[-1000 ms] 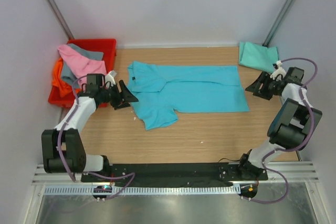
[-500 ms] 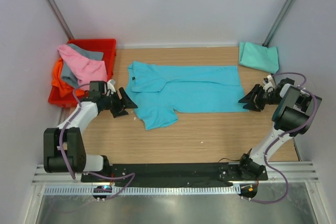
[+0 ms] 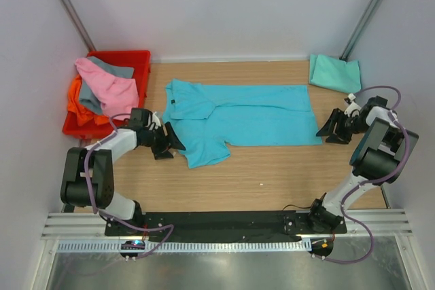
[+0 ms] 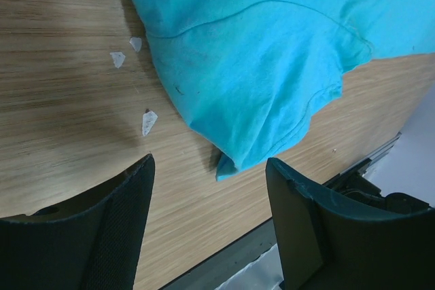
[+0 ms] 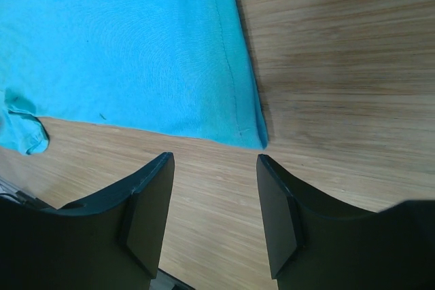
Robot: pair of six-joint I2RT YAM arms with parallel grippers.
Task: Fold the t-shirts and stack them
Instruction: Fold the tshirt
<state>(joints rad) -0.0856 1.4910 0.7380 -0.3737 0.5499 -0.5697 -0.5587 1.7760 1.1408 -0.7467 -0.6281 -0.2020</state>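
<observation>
Turquoise-blue cloth t-shirt [image 3: 245, 117] laid flat, partly folded; mint-teal cloth shirt [image 3: 334, 73] folded; other shirts [image 3: 102, 86] heaped in red plastic crate [image 3: 136, 54]; left gripper [image 4: 209, 164] and right gripper [image 5: 214, 159] spread, empty.

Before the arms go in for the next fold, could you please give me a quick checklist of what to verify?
1. Left gripper open and empty: ok.
2. Right gripper open and empty: ok.
3. Sleeve tip of the turquoise shirt just ahead of the left jaws: ok.
4. Hem corner just ahead of the right jaws: ok.
5. Sleeve lying flat: not ok, its tip is curled.
6. Folded mint shirt apart from the turquoise one: ok.
</observation>
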